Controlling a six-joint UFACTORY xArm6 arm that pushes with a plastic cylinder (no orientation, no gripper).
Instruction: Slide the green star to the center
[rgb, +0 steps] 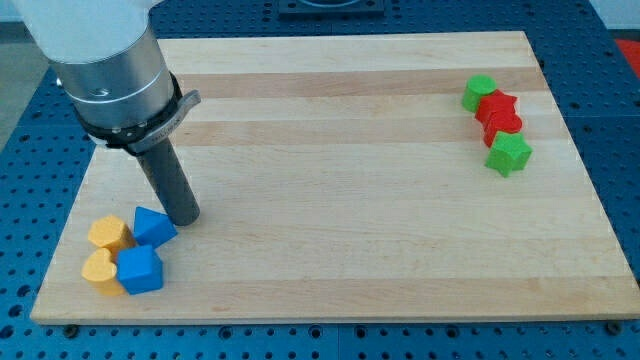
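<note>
The green star (509, 154) lies near the right edge of the wooden board (340, 180), at the bottom of a small column of blocks. Above it are two red blocks (499, 113), the upper one star-like, and a green rounded block (479, 92) at the top. My tip (184, 217) is far away at the view's lower left, just right of a blue triangular block (152, 226) and close to touching it.
At the lower left sit two yellow blocks, a hexagon-like one (108, 233) and a heart-like one (100, 270), and a blue cube-like block (139, 270). The board lies on a blue perforated table (20, 200).
</note>
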